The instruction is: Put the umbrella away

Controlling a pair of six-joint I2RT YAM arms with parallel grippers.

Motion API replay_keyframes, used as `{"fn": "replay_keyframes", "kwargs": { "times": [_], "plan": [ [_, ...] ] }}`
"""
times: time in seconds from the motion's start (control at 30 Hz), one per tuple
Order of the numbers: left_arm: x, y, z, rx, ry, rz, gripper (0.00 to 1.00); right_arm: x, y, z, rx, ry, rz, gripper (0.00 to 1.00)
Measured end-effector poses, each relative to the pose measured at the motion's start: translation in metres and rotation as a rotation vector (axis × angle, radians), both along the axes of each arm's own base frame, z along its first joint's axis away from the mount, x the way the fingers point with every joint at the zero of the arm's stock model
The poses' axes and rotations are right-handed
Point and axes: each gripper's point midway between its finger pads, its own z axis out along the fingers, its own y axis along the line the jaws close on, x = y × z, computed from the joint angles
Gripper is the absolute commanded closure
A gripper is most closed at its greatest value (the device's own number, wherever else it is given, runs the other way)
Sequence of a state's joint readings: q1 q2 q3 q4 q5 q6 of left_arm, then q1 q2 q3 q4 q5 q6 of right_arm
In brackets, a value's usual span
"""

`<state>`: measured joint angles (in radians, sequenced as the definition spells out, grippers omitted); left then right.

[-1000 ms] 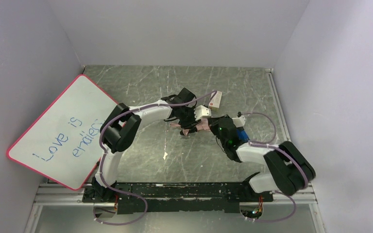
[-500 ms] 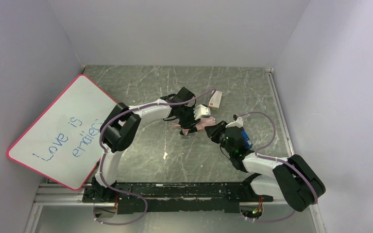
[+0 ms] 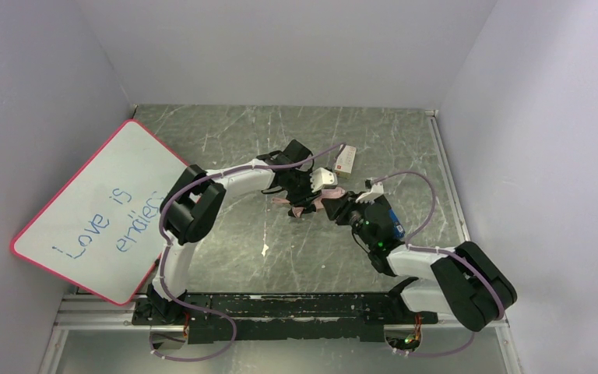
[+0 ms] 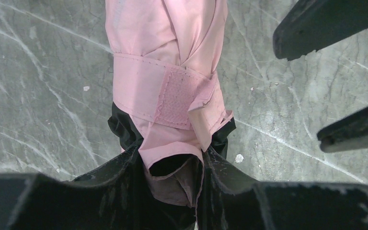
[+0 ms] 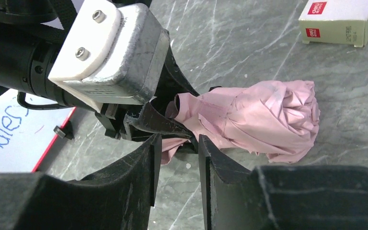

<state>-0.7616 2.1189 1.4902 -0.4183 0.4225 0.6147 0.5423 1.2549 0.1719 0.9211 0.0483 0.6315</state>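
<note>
While pinched in left jaws, umbrella (image 4: 167, 72), folded, strapped

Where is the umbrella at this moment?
In the top view the umbrella lies folded mid-scene, one end clamped in the left hand, with the small white box just beyond it.

Plain pale lilac walls (image 3: 280, 47) enclose a scratched grey marble-patterned table (image 3: 226, 132) under soft, even light.

I count one umbrella (image 5: 263, 120), one whiteboard (image 3: 93, 210), one small box (image 3: 346, 160), and two arms (left arm (image 3: 195, 210), right arm (image 3: 436, 269)).
</note>
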Motion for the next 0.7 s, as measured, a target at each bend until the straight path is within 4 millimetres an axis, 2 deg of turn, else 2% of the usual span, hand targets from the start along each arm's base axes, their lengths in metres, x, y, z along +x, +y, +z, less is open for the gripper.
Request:
{"fn": "replay_keyframes", "kwargs": {
  "times": [0.17,0.33,0.4,0.43,0.5,0.7],
  "plan": [
    [0.000,0.000,0.001,-0.003,-0.003,0.001,0.93,-0.001,-0.002,0.005,-0.023,-0.024,0.005,0.62],
    [-0.004,0.001,0.006,-0.015,0.007,0.005,0.92,-0.004,-0.010,0.026,-0.007,-0.070,-0.026,0.62],
    [-0.009,0.002,0.008,-0.019,0.029,0.008,0.07,-0.005,-0.015,0.035,0.000,-0.086,-0.046,0.62],
    [-0.012,0.003,0.008,-0.021,0.044,0.012,0.01,-0.006,-0.019,0.039,0.003,-0.092,-0.060,0.62],
    [-0.026,0.004,0.009,-0.034,0.105,0.003,0.00,-0.009,-0.026,0.044,0.007,-0.098,-0.088,0.62],
    [-0.040,0.010,0.014,-0.049,0.157,0.007,0.00,-0.016,-0.043,0.050,-0.005,-0.091,-0.149,0.62]
  ]
}}
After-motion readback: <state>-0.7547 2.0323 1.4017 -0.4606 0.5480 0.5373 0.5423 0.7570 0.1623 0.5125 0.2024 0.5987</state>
